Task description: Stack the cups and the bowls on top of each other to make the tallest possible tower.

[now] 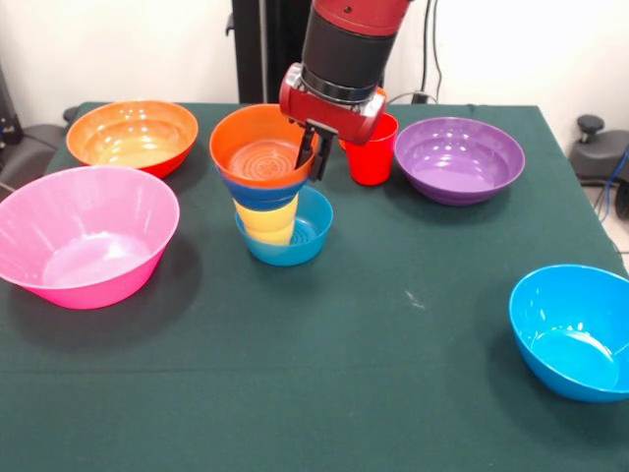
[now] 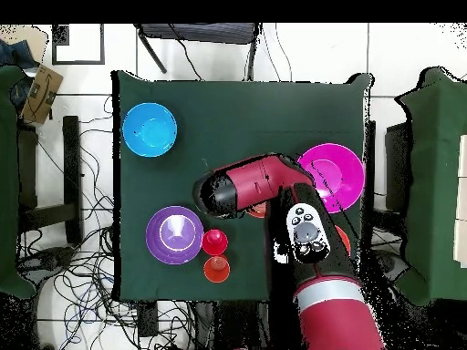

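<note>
Front view shows the claw (image 1: 316, 155) hanging at the right rim of the small orange bowl (image 1: 259, 154) that tops the tower (image 1: 270, 197). Its dark fingers (image 1: 321, 149) straddle that rim, close together and pinching it, so the claw seems clamped on the bowl's edge. Below the orange bowl sits a small blue bowl (image 1: 260, 193), then a yellow cup (image 1: 267, 222), and the whole pile stands inside another small blue bowl (image 1: 307, 239) resting on the green table (image 1: 324, 374). The pile leans a little to the left.

A red cup (image 1: 372, 152) stands upright just behind and right of the tower, partly hidden by the arm. Further right is the purple bowl (image 1: 459, 159), and the bright blue bowl (image 1: 574, 330) sits alone near the front right edge. On the left, the large pink bowl (image 1: 86, 236) lies near the front, with the large orange bowl (image 1: 133, 136) behind it; the two are close but apart.

Overhead, the arm covers the tower almost completely. The pink bowl (image 2: 334, 171), purple bowl (image 2: 173, 234) and bright blue bowl (image 2: 150, 129) are plain to see, and two small reddish cups (image 2: 215, 255) stand touching beside the purple one.
</note>
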Robot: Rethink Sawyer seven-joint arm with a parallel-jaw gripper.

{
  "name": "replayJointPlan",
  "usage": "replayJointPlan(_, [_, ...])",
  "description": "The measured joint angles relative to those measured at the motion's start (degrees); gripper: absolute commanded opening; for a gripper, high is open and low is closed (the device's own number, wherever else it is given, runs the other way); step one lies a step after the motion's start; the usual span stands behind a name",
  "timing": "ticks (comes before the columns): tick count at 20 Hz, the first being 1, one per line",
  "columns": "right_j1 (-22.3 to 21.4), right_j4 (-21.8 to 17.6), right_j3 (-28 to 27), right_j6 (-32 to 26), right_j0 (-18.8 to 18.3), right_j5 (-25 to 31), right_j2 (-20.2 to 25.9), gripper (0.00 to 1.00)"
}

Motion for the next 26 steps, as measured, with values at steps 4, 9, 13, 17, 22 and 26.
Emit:
replayJointPlan(4, [0.2, -0.1, -0.2, 0.0, 0.1, 0.0, 0.0, 0.0])
replayJointPlan(9, [0.2, -0.2, -0.4, 0.0, 0.1, 0.0, 0.0, 0.0])
replayJointPlan(13, [0.2, -0.2, -0.4, 0.0, 0.1, -0.2, 0.0, 0.0])
replayJointPlan(17, [0.2, -0.2, -0.4, 0.0, 0.1, -0.6, 0.0, 0.0])
replayJointPlan(22, [0.2, -0.2, -0.4, 0.0, 0.1, -0.7, 0.0, 0.0])
replayJointPlan(26, [0.2, -0.2, -0.4, 0.0, 0.1, -1.0, 0.0, 0.0])
